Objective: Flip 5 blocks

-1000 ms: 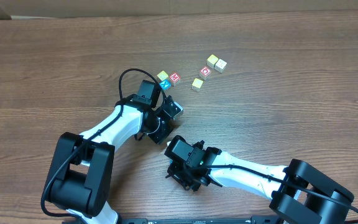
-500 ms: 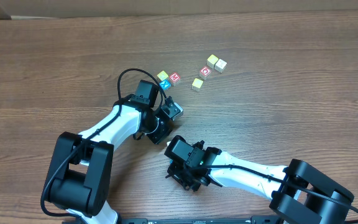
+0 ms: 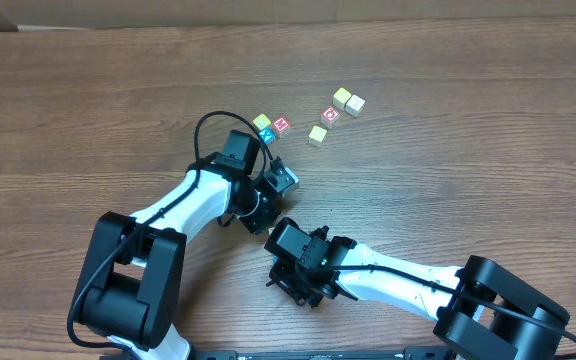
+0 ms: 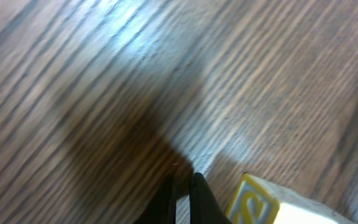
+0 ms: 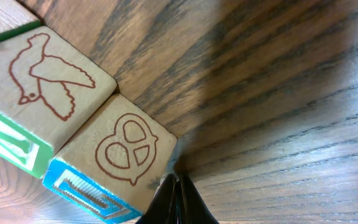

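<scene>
Yellow-framed block lies just right of the left gripper, tips pressed together; pretzel-faced block sits just up-left of the right gripper, tips likewise together.

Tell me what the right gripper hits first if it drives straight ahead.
Likely the pretzel block: its corner sits just ahead of the shut right gripper, though depth is unclear.

Overhead evenly lit; left wrist blurred, table glare; right wrist sharp.
</scene>
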Tool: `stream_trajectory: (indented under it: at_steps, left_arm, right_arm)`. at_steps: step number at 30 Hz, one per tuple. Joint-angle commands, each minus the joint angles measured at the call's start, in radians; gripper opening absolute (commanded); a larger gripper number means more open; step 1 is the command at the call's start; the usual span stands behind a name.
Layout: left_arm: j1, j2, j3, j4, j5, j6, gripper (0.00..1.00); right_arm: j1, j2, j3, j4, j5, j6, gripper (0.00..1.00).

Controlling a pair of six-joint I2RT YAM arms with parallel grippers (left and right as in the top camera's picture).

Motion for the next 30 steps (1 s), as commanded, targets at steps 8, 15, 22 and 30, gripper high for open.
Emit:
stream_trajectory:
  at_steps: [8, 15, 22, 30]
  left_arm:
    - [-0.038, 0.08, -0.063, -0.019, -0.006, 0.026, 0.04]
    - [-0.038, 0.08, -0.063, -0.02, 0.006, 0.026, 0.04]
    - [-0.039, 0.08, -0.063, -0.019, 0.019, 0.026, 0.04]
    - [-0.058, 0.08, -0.063, -0.018, 0.022, 0.027, 0.04]
  right_arm:
    - [0.009, 0.027, -0.004, -0.007, 0.034, -0.006, 0.04]
    - [0.009, 0.027, -0.004, -0.003, 0.034, -0.006, 0.04]
    - [0.009, 0.027, -0.004, 0.0, 0.034, -0.006, 0.04]
    - [0.01, 0.027, -0.004, 0.008, 0.029, -0.006, 0.04]
